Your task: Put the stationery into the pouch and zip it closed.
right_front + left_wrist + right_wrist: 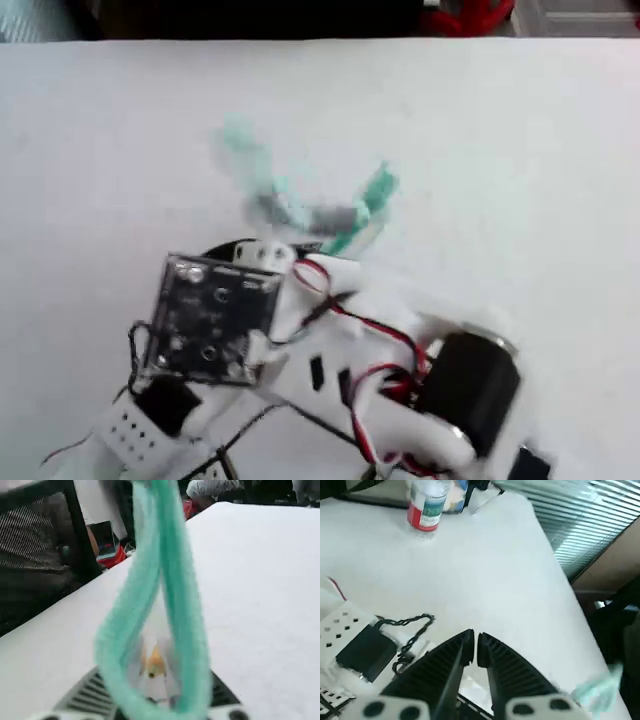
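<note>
Left claw (pixel 268 250) appears clenched on the teal pouch (pixel 182 610), which is held up over the table (pixel 520 150) with its mouth gaping open. Right claw (pixel 472 642) is pinched together on nothing, well above the tabletop. A small orange item (pixel 155 662) shows inside the mouth, but I cannot identify it. I judge the filling unconfirmed and the zipping still outstanding.

Soft teal pouch (pixel 177 590), mouth gaping, dangling above the white table (pixel 260 580)
</note>
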You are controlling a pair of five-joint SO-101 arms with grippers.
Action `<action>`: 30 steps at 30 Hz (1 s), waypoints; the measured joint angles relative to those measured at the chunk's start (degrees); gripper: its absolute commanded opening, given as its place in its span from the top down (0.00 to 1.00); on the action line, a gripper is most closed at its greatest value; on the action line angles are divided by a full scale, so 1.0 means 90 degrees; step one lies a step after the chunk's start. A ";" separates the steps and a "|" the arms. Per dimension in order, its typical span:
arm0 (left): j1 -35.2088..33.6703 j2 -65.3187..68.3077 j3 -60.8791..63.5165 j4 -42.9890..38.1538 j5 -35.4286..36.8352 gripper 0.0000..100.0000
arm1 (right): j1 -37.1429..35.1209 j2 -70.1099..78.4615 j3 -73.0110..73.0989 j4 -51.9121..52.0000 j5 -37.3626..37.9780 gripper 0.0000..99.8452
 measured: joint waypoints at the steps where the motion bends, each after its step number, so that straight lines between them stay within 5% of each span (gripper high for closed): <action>1: 0.0010 0.0479 -0.0147 -0.0147 0.0000 0.98 | 0.0020 0.0098 0.0000 0.0088 0.0049 0.98; 9: 0.0020 0.2862 -0.1192 -0.0967 0.0010 0.98 | 0.0449 0.0088 -0.0430 0.0244 0.0469 0.98; 16: 0.0020 0.2764 -0.1201 -0.0918 0.0000 0.98 | 0.3419 -0.0410 -0.0977 -0.0860 0.0410 0.98; 22: 0.0020 0.2012 -0.1045 -0.0332 0.0010 0.98 | 0.6222 -0.0498 -0.0332 -0.1524 -0.0713 0.98; 30: 0.0342 0.1153 -0.0860 0.0469 0.0020 0.98 | 0.8088 -0.0498 0.2452 -0.3038 -0.0918 0.98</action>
